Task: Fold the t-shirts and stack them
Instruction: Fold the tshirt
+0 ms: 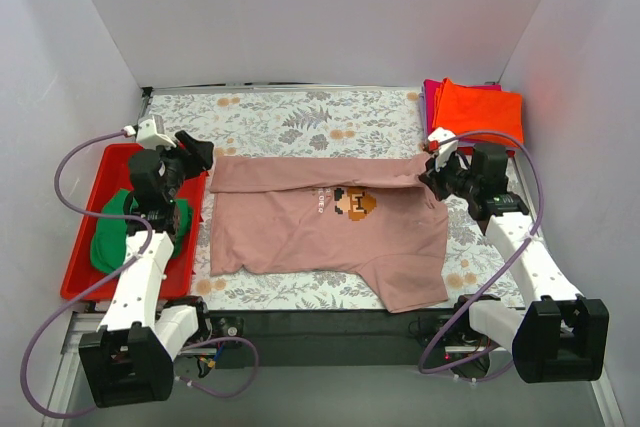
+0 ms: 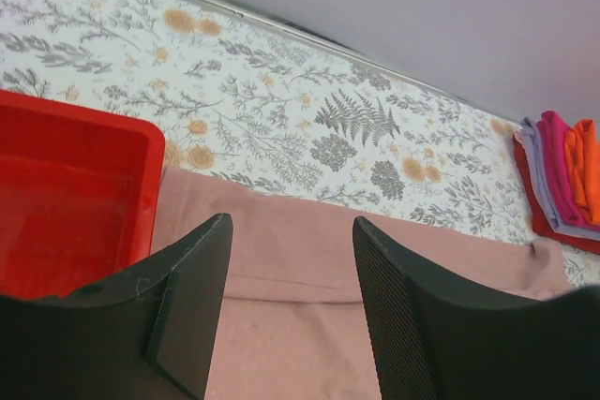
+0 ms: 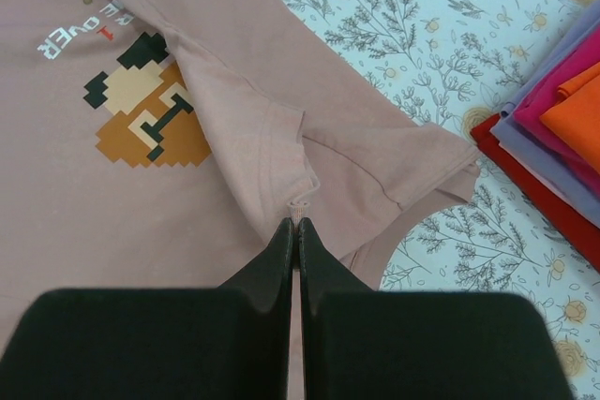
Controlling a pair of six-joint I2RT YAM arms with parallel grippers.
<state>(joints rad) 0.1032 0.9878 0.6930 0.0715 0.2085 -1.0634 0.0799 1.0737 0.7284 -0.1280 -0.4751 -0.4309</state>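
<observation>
A dusty-pink t-shirt (image 1: 320,232) with a pixel-character print lies spread on the table, its far edge folded over toward me. My right gripper (image 1: 432,175) is shut on a pinch of the pink shirt's folded edge (image 3: 298,205) at the right side. My left gripper (image 1: 203,154) is open and empty high above the table near the shirt's far left corner (image 2: 281,259). A green t-shirt (image 1: 118,232) lies bunched in the red tray. Folded orange (image 1: 483,112) and magenta tees sit stacked at the far right; the stack also shows in the right wrist view (image 3: 562,110).
A red plastic tray (image 1: 85,247) stands at the left edge, beside my left arm. The floral tablecloth (image 1: 300,117) covers the table. White walls close in on three sides.
</observation>
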